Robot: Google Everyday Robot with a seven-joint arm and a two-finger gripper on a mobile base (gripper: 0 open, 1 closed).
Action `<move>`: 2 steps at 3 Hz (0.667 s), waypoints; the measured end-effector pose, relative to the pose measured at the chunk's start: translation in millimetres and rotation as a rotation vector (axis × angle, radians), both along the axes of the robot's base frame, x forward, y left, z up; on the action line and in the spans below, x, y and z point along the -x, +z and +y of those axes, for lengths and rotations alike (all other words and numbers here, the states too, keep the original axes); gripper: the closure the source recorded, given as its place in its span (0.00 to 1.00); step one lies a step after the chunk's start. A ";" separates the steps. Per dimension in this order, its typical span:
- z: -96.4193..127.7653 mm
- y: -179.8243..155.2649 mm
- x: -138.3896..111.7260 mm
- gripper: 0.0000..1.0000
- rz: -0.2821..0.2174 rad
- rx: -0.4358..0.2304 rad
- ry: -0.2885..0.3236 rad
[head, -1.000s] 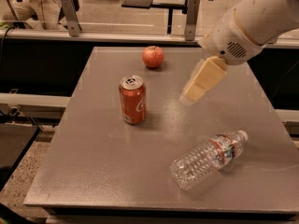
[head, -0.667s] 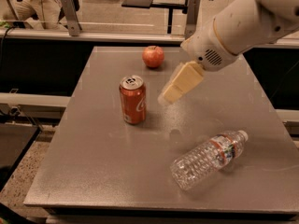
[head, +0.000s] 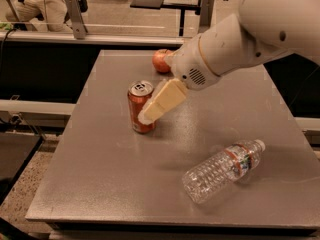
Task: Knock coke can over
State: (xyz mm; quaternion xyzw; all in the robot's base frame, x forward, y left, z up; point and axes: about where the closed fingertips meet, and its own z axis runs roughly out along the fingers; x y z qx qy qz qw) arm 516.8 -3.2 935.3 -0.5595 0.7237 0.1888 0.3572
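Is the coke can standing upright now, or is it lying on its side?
Upright: the coke can stands on its base on the table, silver top up. The gripper is close beside it.

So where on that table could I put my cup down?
Bare table lies along the near-left edge in front of the coke can, and far right, behind the water bottle. It's crowded mid-table: the gripper is at the can's side, apple just behind.
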 end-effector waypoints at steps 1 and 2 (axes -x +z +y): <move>20.2 -13.4 3.4 0.00 0.003 -0.027 0.023; 32.1 -24.2 3.8 0.00 0.004 -0.043 0.032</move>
